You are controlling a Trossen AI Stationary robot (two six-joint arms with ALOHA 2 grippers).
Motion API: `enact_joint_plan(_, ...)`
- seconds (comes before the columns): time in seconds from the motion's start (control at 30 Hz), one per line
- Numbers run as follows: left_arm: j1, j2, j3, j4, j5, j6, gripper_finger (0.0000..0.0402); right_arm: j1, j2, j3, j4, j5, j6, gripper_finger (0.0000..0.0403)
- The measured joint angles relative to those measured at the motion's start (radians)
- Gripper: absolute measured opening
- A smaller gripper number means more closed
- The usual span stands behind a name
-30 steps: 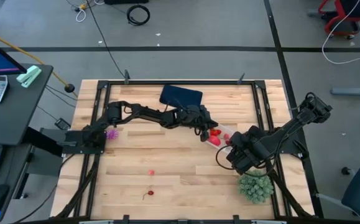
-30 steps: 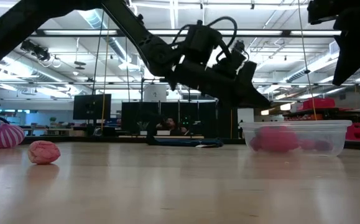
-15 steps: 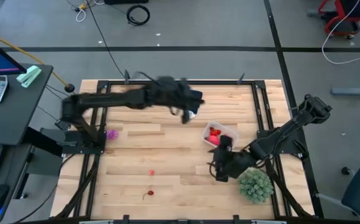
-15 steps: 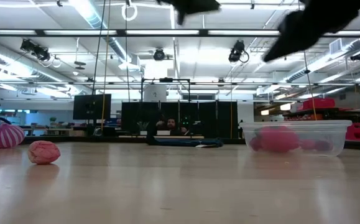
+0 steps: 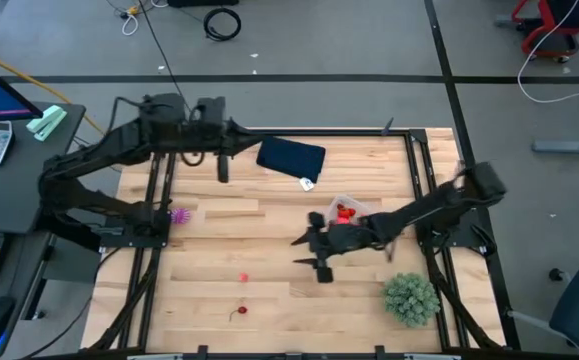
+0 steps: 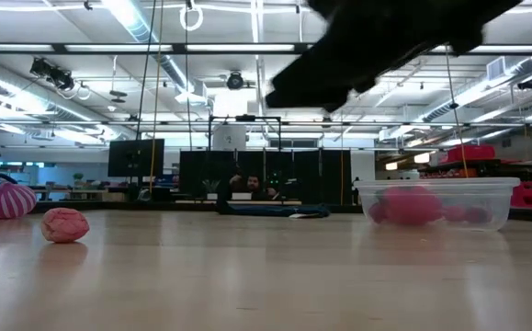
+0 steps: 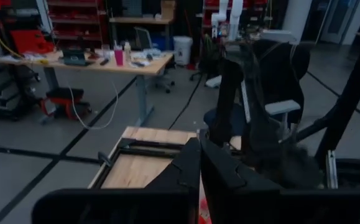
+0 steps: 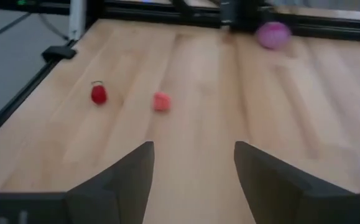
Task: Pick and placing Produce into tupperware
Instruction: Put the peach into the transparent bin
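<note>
Right gripper: your right gripper (image 5: 309, 253) hangs over the middle of the worktop (image 5: 269, 300), just beside the tupperware (image 5: 354, 216); its fingers (image 8: 127, 174) are spread wide with nothing between them.
Ahead of the right gripper: in its wrist view you see bare wood, then a pink piece (image 8: 161, 101), a red piece with a stem (image 8: 98, 94) and a purple piece (image 8: 273, 34) farther off.
Left gripper: your left gripper (image 5: 222, 172) sits above the far left edge of the worktop, near the dark cloth (image 5: 291, 156); its fingers (image 7: 186, 165) are pressed together, holding nothing.
Tupperware: it stands upright right of centre, with red and pink produce (image 5: 345, 213) already inside; the low view shows pink shapes through its clear wall (image 6: 435, 203).
Loose produce: the pink piece (image 5: 244, 278) and the red piece (image 5: 240, 312) lie on the near left part of the worktop, close together; the purple piece (image 5: 178, 215) lies at the left edge, well apart from the tupperware.
Other things: a green plant (image 5: 410, 297) stands at the near right corner.
</note>
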Motion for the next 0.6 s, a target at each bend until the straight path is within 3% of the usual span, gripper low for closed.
enact_joint_plan(0.17, 0.0, -0.017, -0.002, -0.014, 0.0, 0.0, 0.0009, -0.02, 0.244, 0.211, 0.012, -0.136, -0.076, 0.0235)
enact_joint_plan(0.37, 0.0, -0.019, -0.002, -0.024, 0.0, -0.001, 0.0017, -0.026, 0.475, 0.48, -0.033, -0.148, -0.143, 0.0241)
enact_joint_plan(0.6, 0.0, -0.019, -0.002, -0.067, 0.0, -0.001, 0.0025, -0.03, 0.619, 0.665, -0.109, -0.149, -0.141, 0.0242)
